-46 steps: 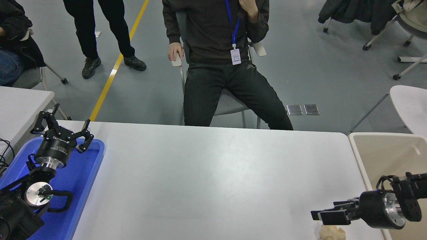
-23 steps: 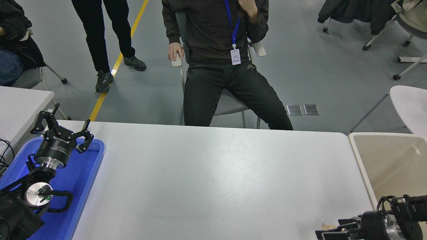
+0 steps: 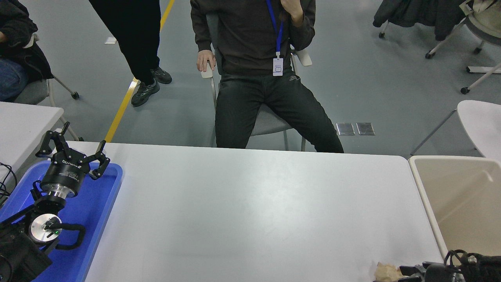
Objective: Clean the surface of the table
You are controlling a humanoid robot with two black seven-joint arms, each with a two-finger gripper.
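The table surface (image 3: 250, 211) is a wide white-grey top filling the lower half of the head view. A small crumpled beige wad (image 3: 384, 271) lies on it at the bottom edge, near the right corner. My right gripper (image 3: 409, 271) shows only partly at the bottom right, just right of the wad, cut off by the picture's edge. Whether it touches the wad I cannot tell. At the far left my left gripper (image 3: 72, 150) is parked open above a blue tray (image 3: 107, 196), holding nothing.
A beige bin (image 3: 420, 188) stands against the table's right end. One person (image 3: 258, 78) sits in a chair just beyond the far edge, and another person (image 3: 137, 47) walks behind. A smaller white table (image 3: 23, 117) is at the left.
My right gripper has dropped down and back toward the picture's bottom edge, so most of it is out of view. The wad still lies there. The standing person has stepped right.
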